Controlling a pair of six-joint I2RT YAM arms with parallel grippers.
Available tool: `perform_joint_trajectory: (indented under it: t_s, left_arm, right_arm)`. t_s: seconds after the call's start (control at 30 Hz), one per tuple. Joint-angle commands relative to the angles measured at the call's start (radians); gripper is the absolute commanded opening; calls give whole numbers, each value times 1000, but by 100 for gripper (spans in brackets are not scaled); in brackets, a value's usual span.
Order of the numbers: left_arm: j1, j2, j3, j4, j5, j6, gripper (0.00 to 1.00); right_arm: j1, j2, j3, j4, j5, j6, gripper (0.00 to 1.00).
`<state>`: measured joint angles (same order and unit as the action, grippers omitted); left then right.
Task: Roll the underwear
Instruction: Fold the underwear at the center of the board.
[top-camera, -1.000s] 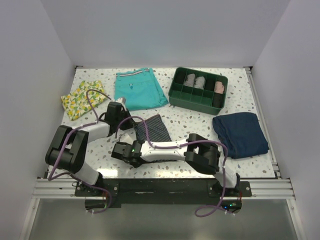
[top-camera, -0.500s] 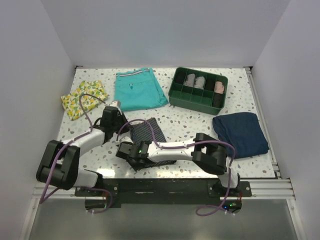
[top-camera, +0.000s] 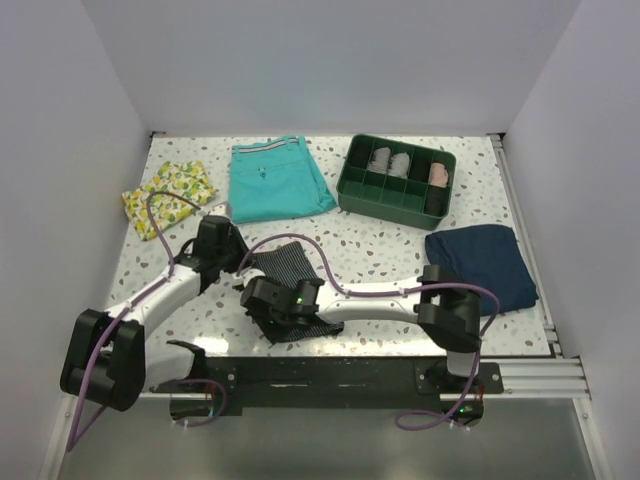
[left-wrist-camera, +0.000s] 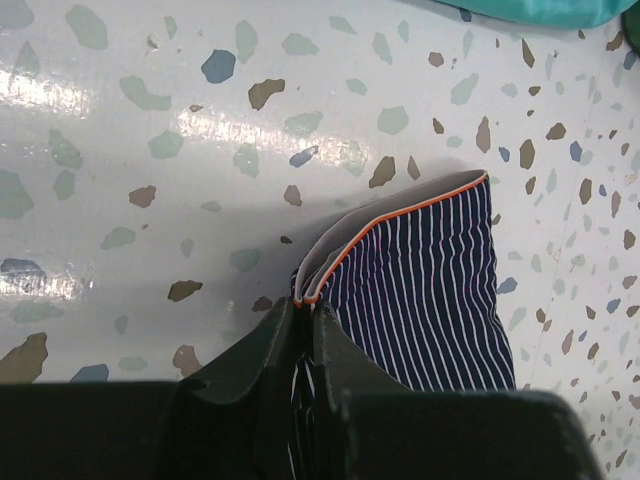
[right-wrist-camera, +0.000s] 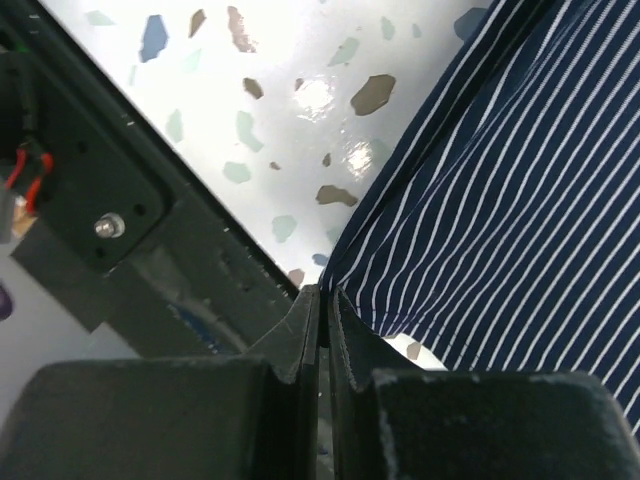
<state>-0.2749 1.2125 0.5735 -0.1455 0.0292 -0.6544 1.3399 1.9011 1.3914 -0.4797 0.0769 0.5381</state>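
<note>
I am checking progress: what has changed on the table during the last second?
The left pincer and right pincer, both shut on the small navy pinstriped cloth underwear, dragged it toward the near edge of the table. The teal shorts, green compartment tray, plain navy garment and lemon-print cloth stayed in place.

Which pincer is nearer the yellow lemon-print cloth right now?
Left. The left pincer pinches the striped navy underwear just right of the yellow lemon-print cloth; the right pincer grips the same underwear farther right and lower in the top view.
</note>
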Motion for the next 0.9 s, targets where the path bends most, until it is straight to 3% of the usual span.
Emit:
perform_joint_trajectory:
  t_s: [0.0, 0.53, 0.87]
  left_arm:
    - [9, -11, 58, -29, -25, -16, 0]
    - [-15, 111, 196, -45, -3, -40, 0]
    - [-118, 274, 353, -72, -63, -59, 0]
  right_arm:
    - [-37, -91, -81, 98, -74, 40, 0]
    - [-231, -270, -390, 368, -204, 213, 0]
    - [-281, -315, -488, 417, -192, 258, 0]
